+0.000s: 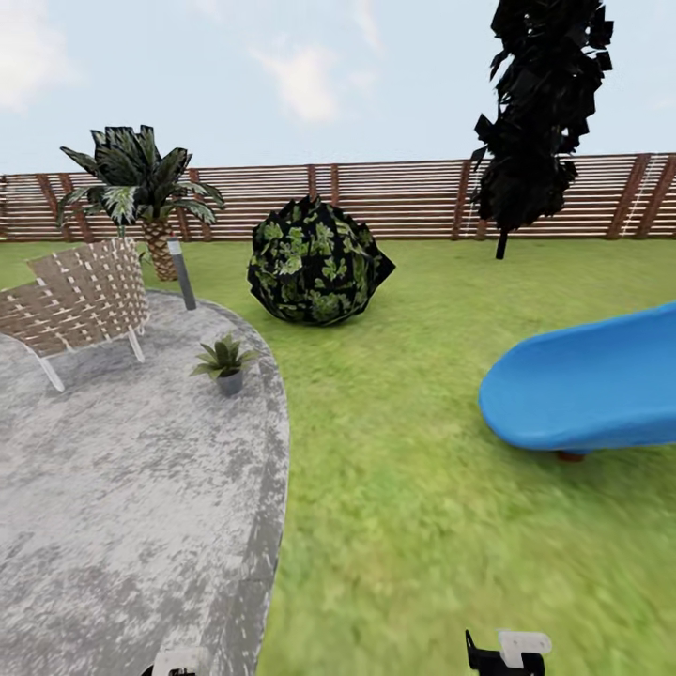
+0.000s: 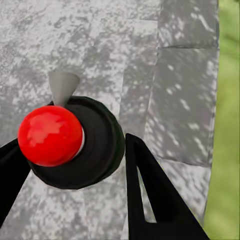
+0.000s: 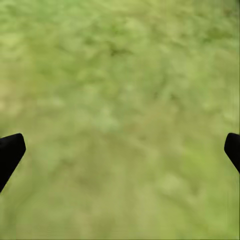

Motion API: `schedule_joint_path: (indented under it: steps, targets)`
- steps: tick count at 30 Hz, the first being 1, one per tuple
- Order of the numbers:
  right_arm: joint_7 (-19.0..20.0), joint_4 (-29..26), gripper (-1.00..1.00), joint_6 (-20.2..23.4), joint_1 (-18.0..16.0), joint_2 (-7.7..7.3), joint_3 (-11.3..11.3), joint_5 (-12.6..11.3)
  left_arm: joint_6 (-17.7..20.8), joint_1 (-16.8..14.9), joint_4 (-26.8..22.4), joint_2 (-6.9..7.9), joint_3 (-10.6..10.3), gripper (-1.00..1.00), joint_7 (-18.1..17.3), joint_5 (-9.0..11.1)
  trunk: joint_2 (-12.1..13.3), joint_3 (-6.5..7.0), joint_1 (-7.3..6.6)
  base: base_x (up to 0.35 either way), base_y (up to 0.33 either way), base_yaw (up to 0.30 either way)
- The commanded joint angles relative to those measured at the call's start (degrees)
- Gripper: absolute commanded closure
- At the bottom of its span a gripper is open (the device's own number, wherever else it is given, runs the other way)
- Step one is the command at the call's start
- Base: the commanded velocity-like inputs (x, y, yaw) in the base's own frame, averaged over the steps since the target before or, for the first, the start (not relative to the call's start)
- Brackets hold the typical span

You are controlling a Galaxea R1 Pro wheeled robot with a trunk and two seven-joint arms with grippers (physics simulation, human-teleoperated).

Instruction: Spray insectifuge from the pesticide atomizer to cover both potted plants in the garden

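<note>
In the left wrist view my left gripper is shut on the pesticide atomizer, seen end-on over the grey patio paving: a red round cap, a black collar and a small grey nozzle. One black finger presses its side. In the head view a potted plant, a spiky green rosette in a small grey pot, stands on the round patio near its right rim, well ahead of both arms. The left gripper barely shows at the lower edge. My right gripper is open above bare lawn.
A woven chair stands at the patio's far left, with a grey bollard light and a palm behind it. A dark leafy bush, a black tree and a blue slide stand on the grass before the slat fence.
</note>
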Motion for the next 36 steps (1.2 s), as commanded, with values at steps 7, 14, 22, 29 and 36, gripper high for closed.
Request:
schedule_joint_path:
  steps: [7,14,22,29,36]
  targets:
    - [-0.21,0.00,-1.00,-0.14,-0.01,-0.01,0.50,-0.41,-0.15,-0.04,0.02,0.00,-0.50,1.00,0.21,0.45,-0.02,-0.05,0.02,0.329,0.104,0.277]
    - [-0.21,0.00,-1.00,-0.14,-0.01,-0.01,0.49,-0.41,-0.15,-0.04,0.02,0.00,-0.50,1.00,0.21,0.45,-0.02,-0.05,0.02,0.329,0.133,0.269]
    - [-0.21,0.00,-1.00,-0.12,-0.01,-0.01,0.49,-0.41,-0.15,-0.04,0.04,0.00,-0.50,1.00,0.21,0.45,-0.02,-0.05,0.02,0.329,0.155,0.043]
    - [-0.21,0.00,-1.00,-0.13,-0.01,-0.01,0.49,-0.41,-0.15,-0.04,0.03,0.00,-0.50,1.00,0.21,0.45,-0.02,-0.05,0.02,0.329,0.155,0.000]
    - [-0.21,0.00,-1.00,-0.12,-0.01,-0.01,0.44,-0.41,-0.15,-0.04,0.02,0.00,-0.50,1.00,0.21,0.45,-0.02,-0.05,0.02,0.324,0.167,0.000]
